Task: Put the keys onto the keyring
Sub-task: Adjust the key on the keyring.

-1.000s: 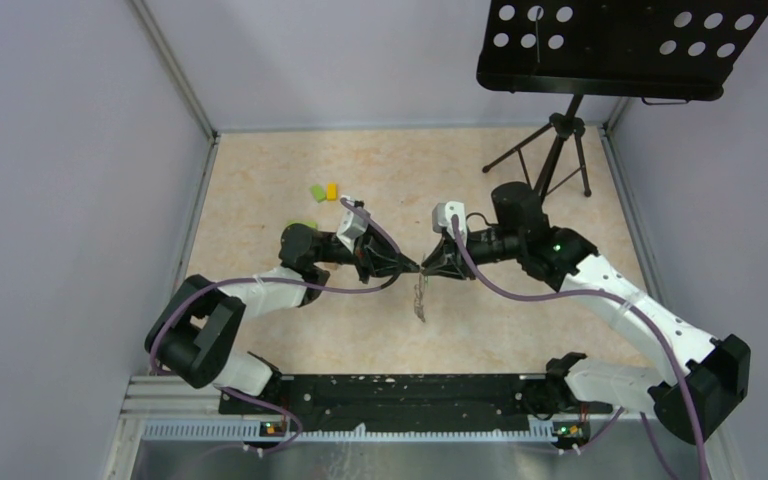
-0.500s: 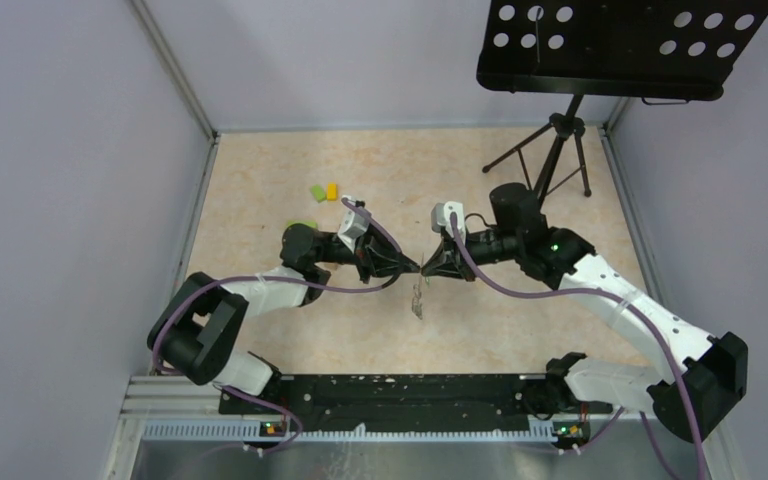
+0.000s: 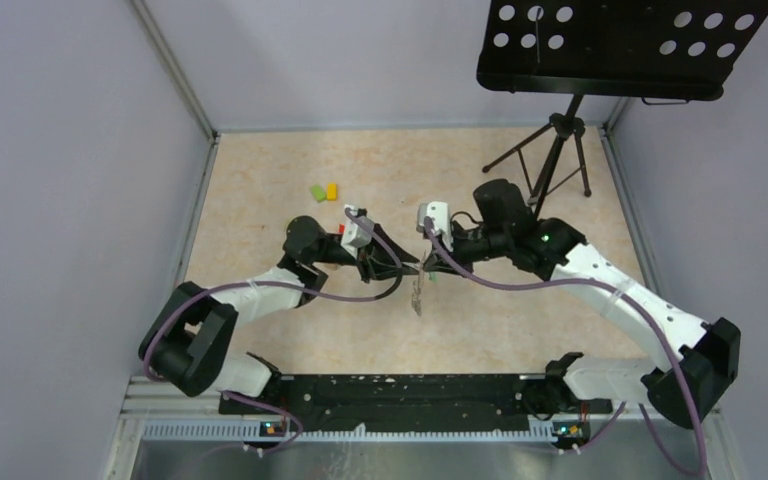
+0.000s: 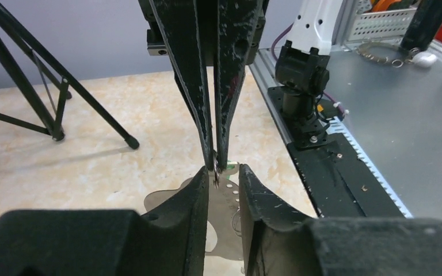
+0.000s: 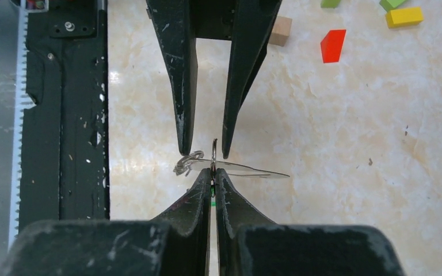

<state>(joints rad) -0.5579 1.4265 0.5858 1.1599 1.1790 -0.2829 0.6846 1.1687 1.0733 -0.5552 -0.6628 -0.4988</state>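
1. Far left: a green block [image 3: 317, 192] and a yellow block [image 3: 331, 189] lie on the table [image 3: 520, 330], well apart from the work. They are not task items.
2. Left gripper [image 5: 205, 150], mid-table: jaws apart, tips either side of the keyring [image 5: 214, 146], clamping nothing.
3. The keyring is held up between the two grippers, seen edge-on. The keys [image 3: 418, 297] dangle just below it.
4. Right gripper [image 5: 212, 175]: jaws pressed together on the keyring, tip to tip with the left.
5. Progress guess: some keys look threaded already. Can't tell whether every key is on.
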